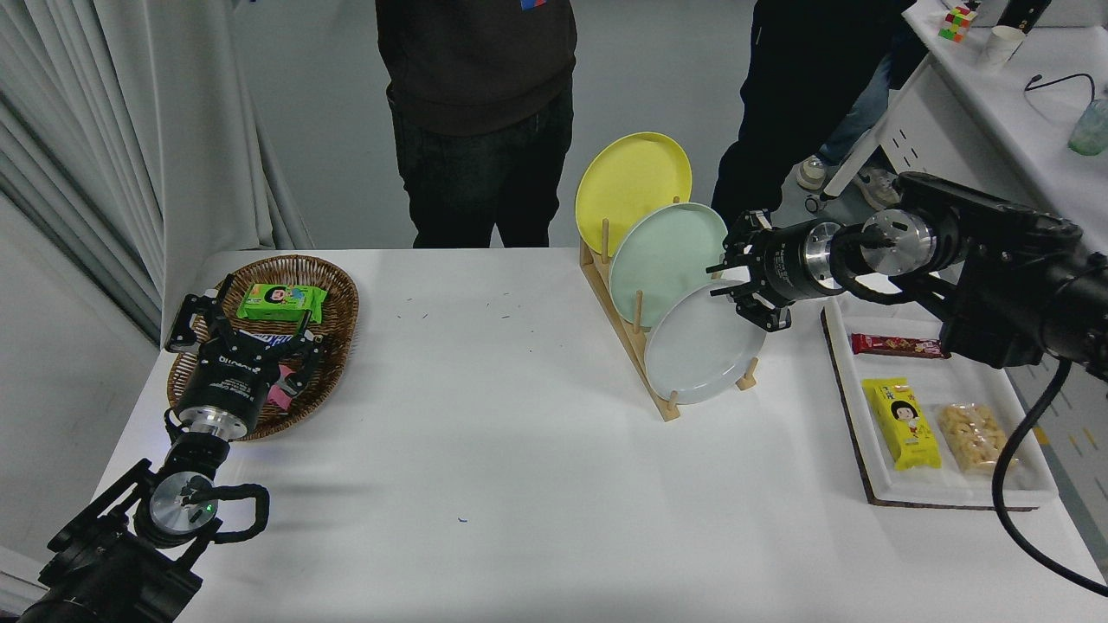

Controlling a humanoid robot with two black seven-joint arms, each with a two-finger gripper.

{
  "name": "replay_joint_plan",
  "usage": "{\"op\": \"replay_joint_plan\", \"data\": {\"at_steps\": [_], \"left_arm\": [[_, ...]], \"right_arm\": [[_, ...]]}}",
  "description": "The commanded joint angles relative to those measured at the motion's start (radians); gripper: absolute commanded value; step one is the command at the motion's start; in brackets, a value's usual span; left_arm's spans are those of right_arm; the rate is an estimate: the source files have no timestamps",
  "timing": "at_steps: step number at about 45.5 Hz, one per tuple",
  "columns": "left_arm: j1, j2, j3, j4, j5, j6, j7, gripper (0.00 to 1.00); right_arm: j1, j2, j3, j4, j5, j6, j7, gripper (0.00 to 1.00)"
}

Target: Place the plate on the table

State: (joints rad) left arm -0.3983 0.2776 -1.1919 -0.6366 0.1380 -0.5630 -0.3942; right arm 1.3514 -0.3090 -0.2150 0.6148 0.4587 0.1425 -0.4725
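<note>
The pale grey plate (699, 353) stands on edge in the front slot of a wooden rack (661, 403) on the white table (519, 450). Behind it in the rack lean a mint green plate (662, 255) and a yellow plate (632, 177). My right gripper (725, 281) reaches in from the right, tilted down and pointing left. It is nearly closed, with its fingertips at the grey plate's upper right rim and nothing gripped. My left gripper (242, 322) is parked open at the lower left, over a wicker basket.
The wicker basket (333, 285) with snack packs sits at the far left. A white tray (853, 407) with snacks lies at the right, under my right arm. Two people stand at the table's far side. A second desk stands at the upper right.
</note>
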Motion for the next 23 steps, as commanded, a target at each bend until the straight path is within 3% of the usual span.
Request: {"op": "replay_joint_plan", "data": {"at_steps": [1,23], "left_arm": [[-0.001,0.000,0.000,0.000,0.000,0.000,0.000,0.98],[-0.001,0.000,0.000,0.000,0.000,0.000,0.000,0.98]], "right_arm": [[-0.003,-0.001,0.000,-0.003,0.002,-0.001,0.000,0.24],[-0.006,0.002,0.000,-0.013,0.000,-0.003,0.000,0.24]]}}
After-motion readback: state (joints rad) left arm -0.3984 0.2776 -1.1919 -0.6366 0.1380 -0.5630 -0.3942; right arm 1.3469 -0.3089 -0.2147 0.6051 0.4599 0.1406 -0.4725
